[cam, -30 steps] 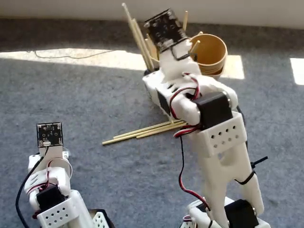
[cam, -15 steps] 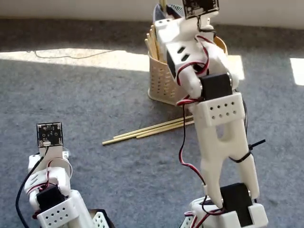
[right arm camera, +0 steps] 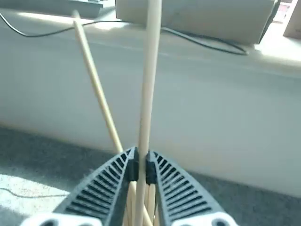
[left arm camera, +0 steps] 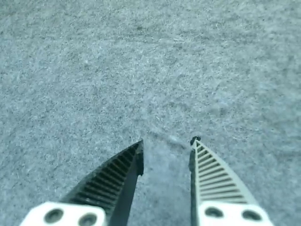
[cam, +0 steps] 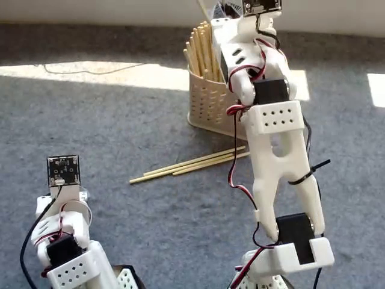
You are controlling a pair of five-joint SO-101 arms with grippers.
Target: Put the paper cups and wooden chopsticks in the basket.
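The basket (cam: 206, 103) is cream, dotted with rows of small holes. The chopsticks (cam: 191, 164) are pale wood; the carpet (cam: 108, 138) is mottled grey-blue.

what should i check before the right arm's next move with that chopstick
1. Grip: right gripper shut on one chopstick: ok.
2. Chopstick's lower end inside the basket: cannot tell, the arm covers it.
3. Basket upright on the carpet: ok.
4. All chopsticks in: not ok, loose chopsticks lie on the carpet.
5. Paper cups in the basket: cannot tell.
6. The left gripper open over bare carpet, apart from the basket: ok.
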